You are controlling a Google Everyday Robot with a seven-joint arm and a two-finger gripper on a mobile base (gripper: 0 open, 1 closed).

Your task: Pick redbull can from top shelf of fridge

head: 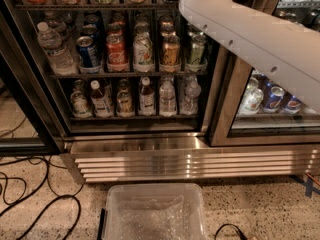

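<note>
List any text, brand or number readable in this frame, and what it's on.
No text reads as words.
Red can: white script, too blurred.
Blue can beside it: markings blurred.
Bottle labels, lowest row: too small.
Gripper: out of view; only the white arm shows, upper right.

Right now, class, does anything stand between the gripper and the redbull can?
Cannot tell: the gripper is out of view past the top edge, and the white arm hides the right end of the top shelf.
</note>
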